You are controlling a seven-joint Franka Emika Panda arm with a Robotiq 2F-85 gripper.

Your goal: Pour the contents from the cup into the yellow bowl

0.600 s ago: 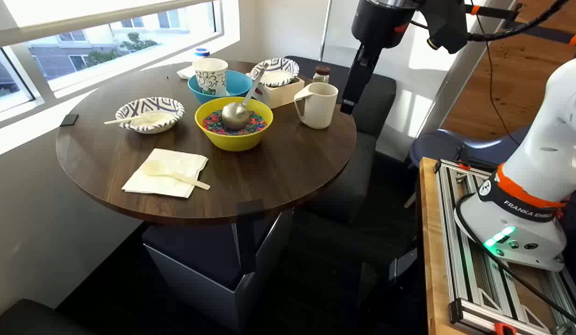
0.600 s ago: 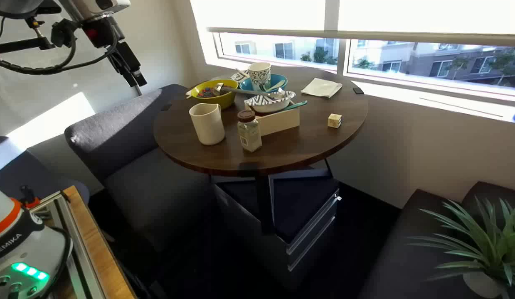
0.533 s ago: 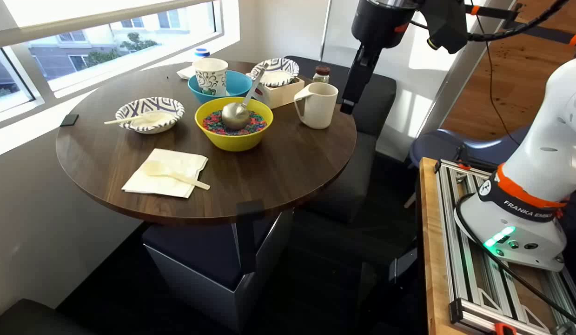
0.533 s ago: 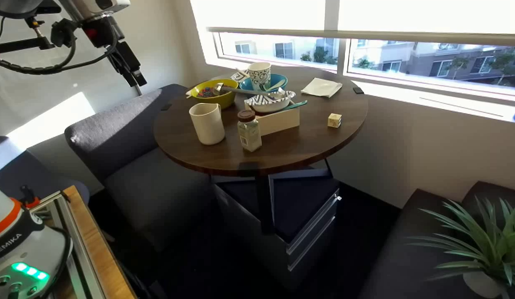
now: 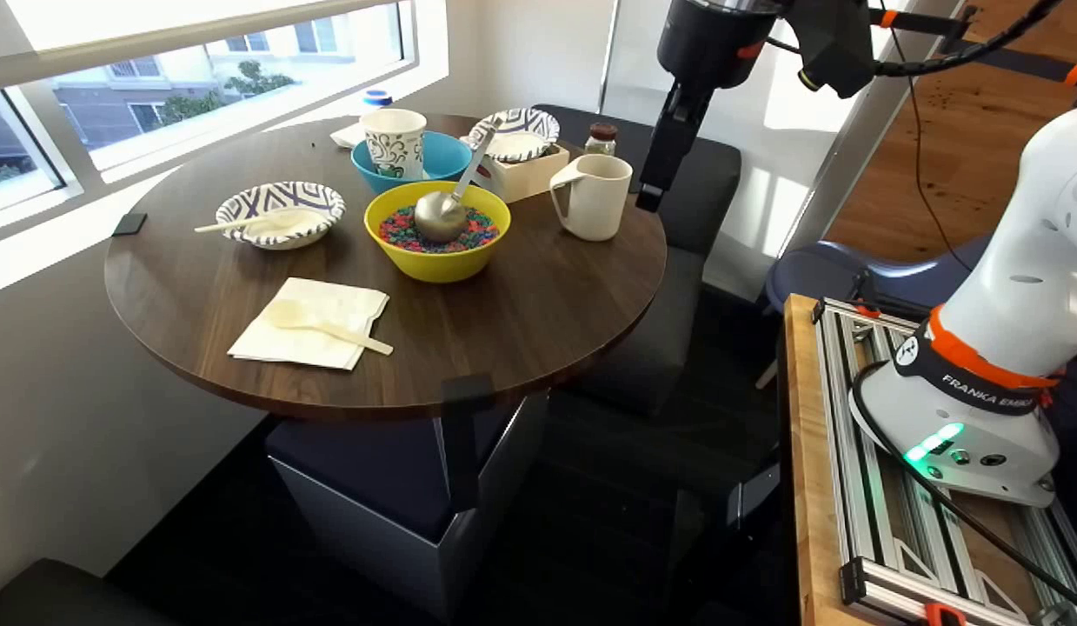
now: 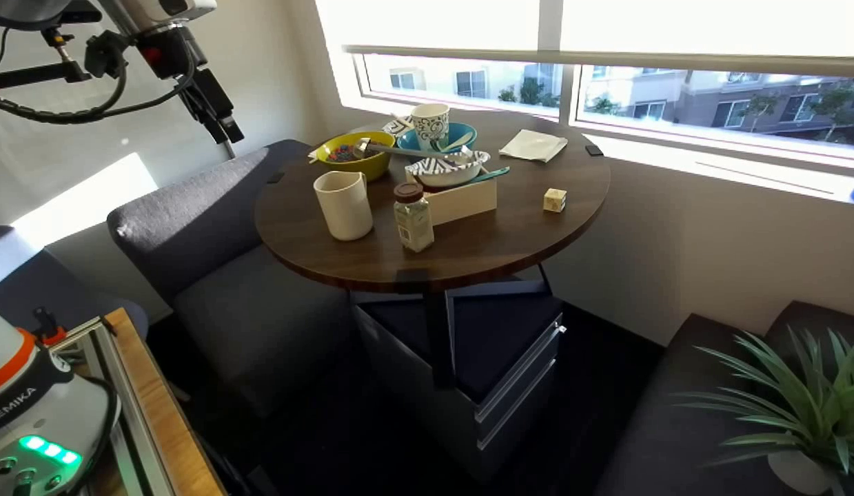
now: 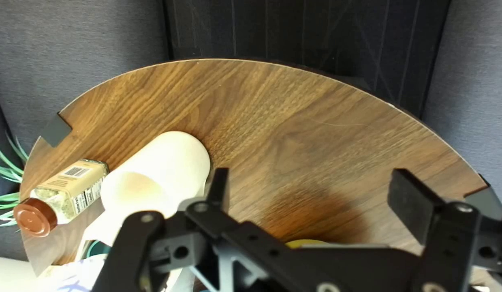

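In the wrist view, see the gripper [image 7: 310, 176], spread wide apart, above the worktop [image 7: 299, 113]. Toward its nine o'clock, find the cream mug [image 7: 182, 158], then the bottle [image 7: 68, 192]. In an exterior view, find the yellow bowl [image 5: 438, 265] near the worktop's centre, toward one o'clock, holding a ladle [image 5: 441, 217]. Farther back, at twelve o'clock, note the cup [image 5: 395, 143] inside the light blue bowl [image 5: 447, 154].

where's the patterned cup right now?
In both exterior views the patterned cup sits in the blue bowl; in an exterior view that is left of centre, just behind the yellow bowl and left of the cream mug.
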